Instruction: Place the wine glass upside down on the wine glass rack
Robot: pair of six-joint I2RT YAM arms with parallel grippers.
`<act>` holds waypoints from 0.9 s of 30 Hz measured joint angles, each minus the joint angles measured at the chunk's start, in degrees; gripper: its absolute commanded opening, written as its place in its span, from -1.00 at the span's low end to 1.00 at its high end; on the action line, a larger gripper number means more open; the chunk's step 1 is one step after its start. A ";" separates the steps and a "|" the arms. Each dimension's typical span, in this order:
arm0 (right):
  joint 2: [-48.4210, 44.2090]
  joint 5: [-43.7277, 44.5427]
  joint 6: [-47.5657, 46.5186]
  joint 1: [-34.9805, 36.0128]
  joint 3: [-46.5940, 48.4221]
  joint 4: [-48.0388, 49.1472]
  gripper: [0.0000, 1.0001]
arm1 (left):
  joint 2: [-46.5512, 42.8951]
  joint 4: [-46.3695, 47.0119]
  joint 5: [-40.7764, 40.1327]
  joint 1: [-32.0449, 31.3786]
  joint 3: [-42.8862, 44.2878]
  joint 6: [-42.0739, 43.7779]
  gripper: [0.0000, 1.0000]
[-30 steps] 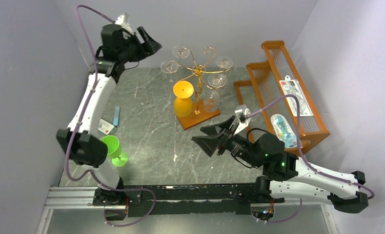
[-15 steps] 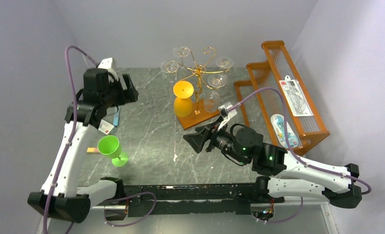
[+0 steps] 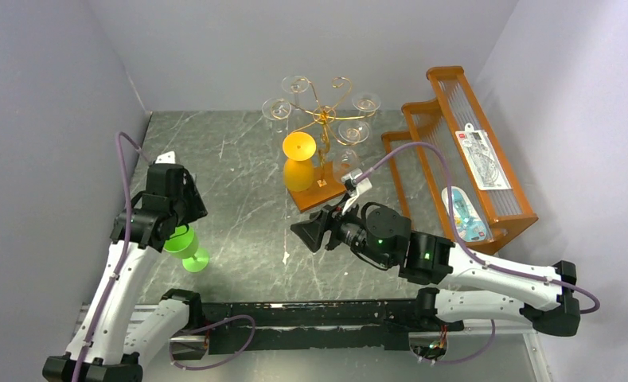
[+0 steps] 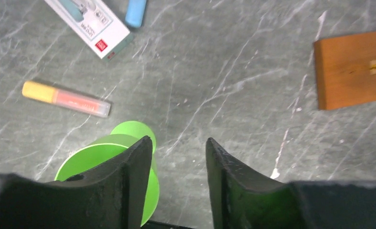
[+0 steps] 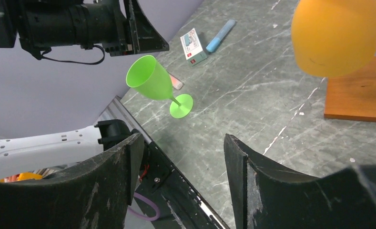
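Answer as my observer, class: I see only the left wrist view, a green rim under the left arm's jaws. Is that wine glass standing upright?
Observer: Yes. The right wrist view shows the green wine glass upright on its foot, bowl opening upward.
Operator: I see only a brown base corner. What hangs on the rack?
Observer: The wine glass rack holds an orange wine glass and clear glasses upside down; one curled arm at the back looks free.
Operator: And the right gripper?
Observer: The right gripper hovers near the rack's base, jaws open, empty.

wine glass [image 5: 152, 81] bright green; wine glass rack [image 3: 326, 191] gold wire, brown base; hung glass [image 3: 298, 163] orange; table [image 3: 239, 159] grey, white-veined
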 measured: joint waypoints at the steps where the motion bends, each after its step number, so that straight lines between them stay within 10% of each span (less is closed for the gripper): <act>1: 0.09 -0.07 0.24 0.00 -0.20 0.33 0.28 | 0.07 -0.42 -0.04 0.00 -0.61 -0.74 -0.08; 27: 0.48 -2.40 2.16 0.00 -3.65 5.22 0.25 | -3.89 -8.41 -5.53 -0.02 0.76 -7.21 0.30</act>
